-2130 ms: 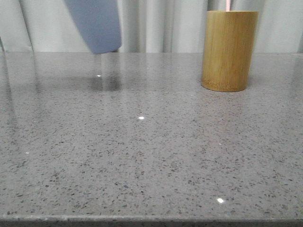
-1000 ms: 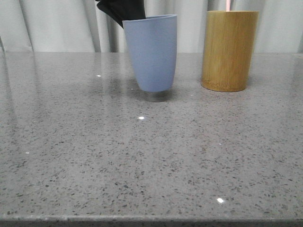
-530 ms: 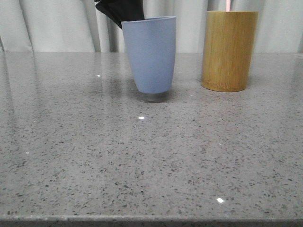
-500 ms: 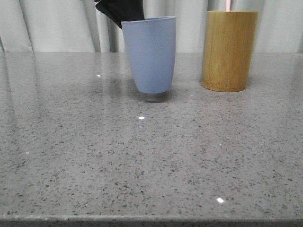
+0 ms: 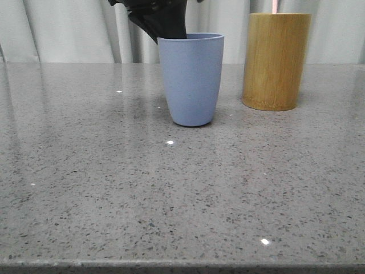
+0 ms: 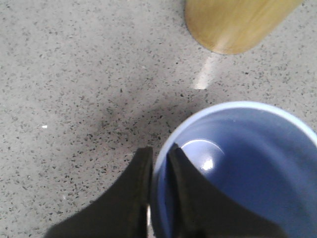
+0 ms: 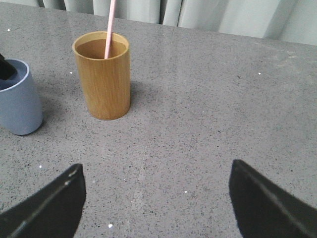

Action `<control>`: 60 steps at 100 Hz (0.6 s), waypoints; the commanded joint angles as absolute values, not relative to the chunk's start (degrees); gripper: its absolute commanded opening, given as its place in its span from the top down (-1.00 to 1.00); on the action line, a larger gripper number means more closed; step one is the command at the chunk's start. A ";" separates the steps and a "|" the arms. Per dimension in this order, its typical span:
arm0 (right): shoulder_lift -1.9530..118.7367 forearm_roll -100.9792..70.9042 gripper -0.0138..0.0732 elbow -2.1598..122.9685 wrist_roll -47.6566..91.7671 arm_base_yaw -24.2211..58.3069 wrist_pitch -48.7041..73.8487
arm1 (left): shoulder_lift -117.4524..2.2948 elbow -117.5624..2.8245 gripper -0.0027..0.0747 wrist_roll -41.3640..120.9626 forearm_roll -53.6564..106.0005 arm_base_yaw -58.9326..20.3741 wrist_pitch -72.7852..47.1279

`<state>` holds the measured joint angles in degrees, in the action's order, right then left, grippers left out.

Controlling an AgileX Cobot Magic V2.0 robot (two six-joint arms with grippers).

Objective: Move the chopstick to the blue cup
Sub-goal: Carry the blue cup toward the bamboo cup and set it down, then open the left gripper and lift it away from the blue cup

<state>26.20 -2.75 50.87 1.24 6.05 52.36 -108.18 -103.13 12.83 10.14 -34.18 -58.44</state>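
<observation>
Standing on the table (image 5: 85, 188) are two vessels — one blue cup (image 5: 191, 79) and one bamboo holder (image 5: 276, 60) just beside it, one chopstick (image 7: 109, 29) upright inside. Left gripper (image 6: 157, 163) pinches the cup's rim; right gripper (image 7: 156, 198) spread wide, well apart from the holder.

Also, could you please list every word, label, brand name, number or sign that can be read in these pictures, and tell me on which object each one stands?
There is no readable text in any view.
Blue cup: plain, no print or logo.
Bamboo holder: bare wood grain, no label.
Chopstick: plain pink, no marking.
Left gripper and right gripper: plain black fingers, no lettering visible.
Table: only speckles.
</observation>
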 commanded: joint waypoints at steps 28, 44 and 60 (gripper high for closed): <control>27.27 -2.16 -0.68 52.74 1.57 5.62 48.51 | -105.24 -105.09 0.95 12.65 10.87 -34.68 -55.99; 27.27 -2.16 -0.68 52.74 1.57 5.62 48.51 | -105.24 -105.09 0.50 12.65 10.97 -34.68 -55.99; 27.27 -2.16 -0.68 52.74 1.57 5.62 48.51 | -105.24 -105.09 -0.20 12.65 10.97 -34.68 -56.06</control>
<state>26.20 -2.66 50.87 1.24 6.05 52.36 -108.18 -103.13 12.83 10.02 -34.18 -58.44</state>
